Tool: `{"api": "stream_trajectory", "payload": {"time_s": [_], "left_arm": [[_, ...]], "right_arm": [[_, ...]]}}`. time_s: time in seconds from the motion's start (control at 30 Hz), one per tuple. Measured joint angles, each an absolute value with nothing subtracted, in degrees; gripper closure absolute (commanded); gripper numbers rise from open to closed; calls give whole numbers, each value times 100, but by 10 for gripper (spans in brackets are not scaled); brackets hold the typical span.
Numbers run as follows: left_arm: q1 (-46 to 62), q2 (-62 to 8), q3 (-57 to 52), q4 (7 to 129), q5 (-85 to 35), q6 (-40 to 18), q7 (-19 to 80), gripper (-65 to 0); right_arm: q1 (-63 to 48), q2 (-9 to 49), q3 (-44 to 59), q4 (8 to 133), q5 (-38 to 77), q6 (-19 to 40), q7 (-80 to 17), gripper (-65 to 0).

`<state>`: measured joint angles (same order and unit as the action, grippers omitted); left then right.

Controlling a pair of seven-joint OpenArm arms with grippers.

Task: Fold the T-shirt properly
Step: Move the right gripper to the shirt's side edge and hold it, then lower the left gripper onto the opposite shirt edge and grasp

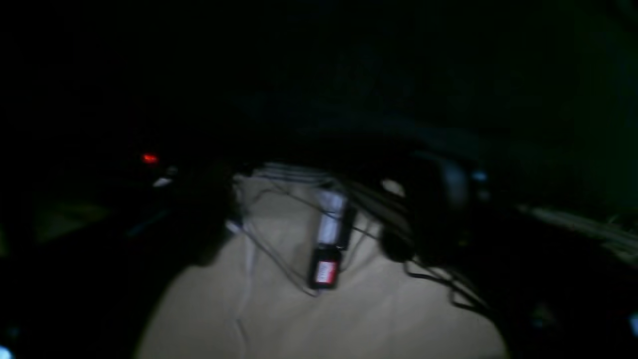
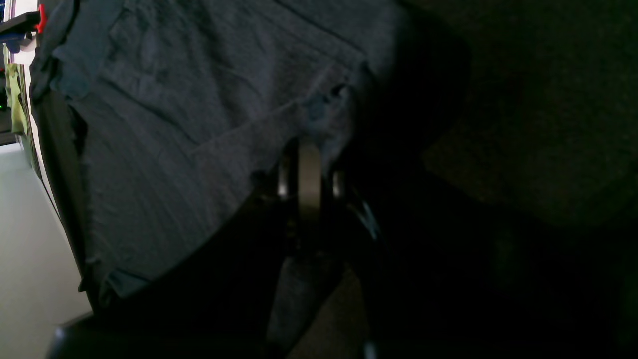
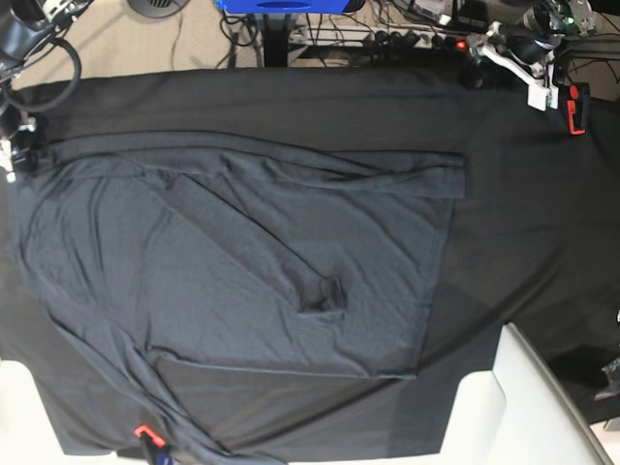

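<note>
The black cloth (image 3: 523, 194) covers the table. The T-shirt (image 3: 242, 271) lies spread across its middle and left, long axis running left to right, one straight edge facing right, folds bunched along the far side. The right gripper (image 2: 309, 164) is clamped together on a shirt edge. The left claw is apart.
</note>
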<state>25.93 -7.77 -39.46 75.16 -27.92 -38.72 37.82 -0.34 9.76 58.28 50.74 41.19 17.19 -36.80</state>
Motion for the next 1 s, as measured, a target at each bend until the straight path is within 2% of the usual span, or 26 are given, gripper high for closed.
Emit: {"api": "stream_trajectory", "payload": {"time_s": [0.07, 0.17, 0.37, 0.47, 0.53, 0.6, 0.67, 0.83, 1.0], "left_arm": [[2392, -788, -3970, 7489, -2847, -3798, 4333, -599], [2202, -790, -4012, 7408, -2860, -3798, 4611, -594], [1953, -742, -4084, 7271, -2952, -3809, 4943, -492], [2032, -491, -4080, 8007, -2609, -3616, 5389, -444], [2082, -355, -4075, 8772, -2285, -3675, 6099, -434], [2112, -156, -4311, 9498, -3489, -3586, 5103, -434], [2032, -158, -4348, 9961, -3505, -3660, 5164, -434], [2805, -119, -4569, 9682, -2952, -3546, 5688, -434], [2093, -180, -4431, 9485, -3494, -3621, 5301, -441]], "right_arm": [[-34, 976, 5826, 5074, 4121, 1728, -3693, 0], [-34, 978, 5826, 5074, 4119, 1741, -3699, 0], [-38, 978, 5824, 5076, 4119, 1741, -3704, 0], [-45, 978, 5824, 5076, 4115, 1741, -3706, 0], [-69, 989, 5822, 5076, 4134, 1793, -3769, 0], [-51, 1037, 5806, 5061, 4110, 1778, -3782, 0], [-64, 1035, 5798, 5061, 4163, 1804, -3804, 0], [-36, 1039, 5802, 5059, 4099, 1741, -3765, 0], [-16, 1057, 5802, 5061, 4110, 1747, -3830, 0]]}}
